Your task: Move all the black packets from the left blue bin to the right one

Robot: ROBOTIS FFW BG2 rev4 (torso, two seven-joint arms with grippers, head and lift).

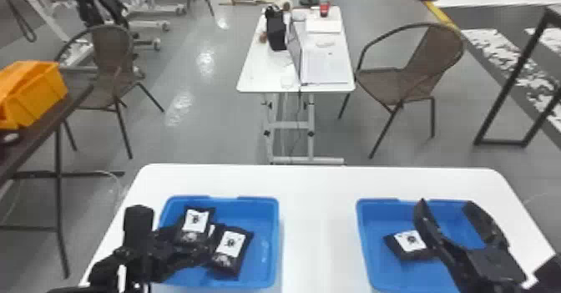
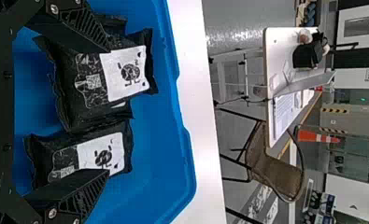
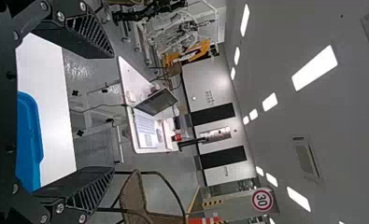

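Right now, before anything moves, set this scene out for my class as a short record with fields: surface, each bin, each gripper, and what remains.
surface: white table
left bin: blue; one black packet with a white label, a second black packet beside it; possibly more underneath
right bin: blue; a single visible packet, label up
left gripper: open, at the left bin's packets
right gripper: open, over the right bin
remaining: the left bin's packets, not yet moved
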